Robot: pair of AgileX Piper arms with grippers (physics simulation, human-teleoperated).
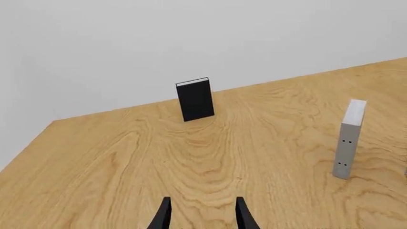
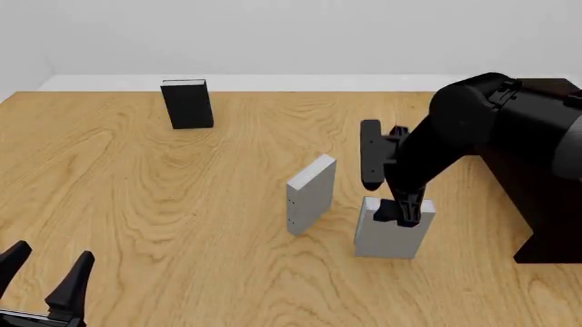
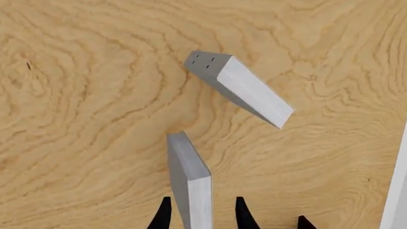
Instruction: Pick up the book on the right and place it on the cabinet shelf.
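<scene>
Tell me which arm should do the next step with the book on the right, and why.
Right. Its claw is already hovering above the top edge of the book, fingers either side in the right wrist view, with the cabinet beside it. The left claw hangs open at the table's near left corner, far off.

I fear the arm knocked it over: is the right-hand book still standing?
Upright: the book stands on its edge under the right gripper.

A wooden table (image 2: 182, 204) with swirling light grain carries three upright books and a cabinet. A black book (image 2: 187, 103) stands near the far edge on the left. A grey book with small dark dots (image 2: 310, 194) stands mid-table, and just beside it to the right stands the light grey book (image 2: 391, 235). The dark cabinet (image 2: 546, 177) sits at the right edge.
</scene>
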